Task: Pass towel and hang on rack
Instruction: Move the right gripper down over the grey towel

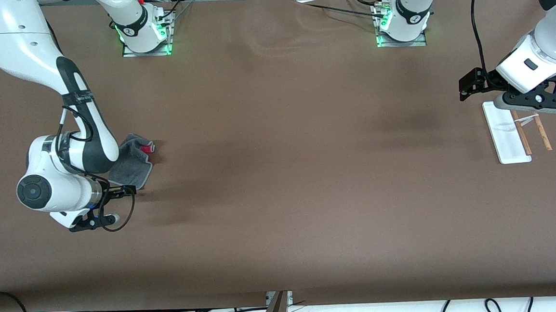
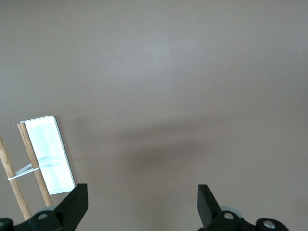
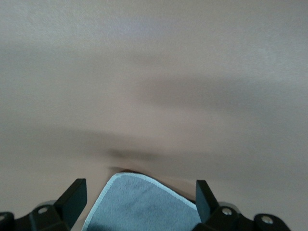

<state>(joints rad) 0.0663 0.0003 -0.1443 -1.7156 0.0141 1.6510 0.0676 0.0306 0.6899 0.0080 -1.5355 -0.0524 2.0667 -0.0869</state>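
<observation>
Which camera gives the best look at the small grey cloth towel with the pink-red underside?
The front view: the small grey cloth towel lies on the table at the right arm's end, its pink-red corner showing, partly hidden by the arm. The right wrist view shows only one grey corner. The left wrist view shows none of it.

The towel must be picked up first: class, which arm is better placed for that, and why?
Right. The right tool is open above the towel; the left tool, also open, waits over the rack at the left arm's end.

High front camera faces both arms; wrist cameras look down close — perhaps no overlap.
</observation>
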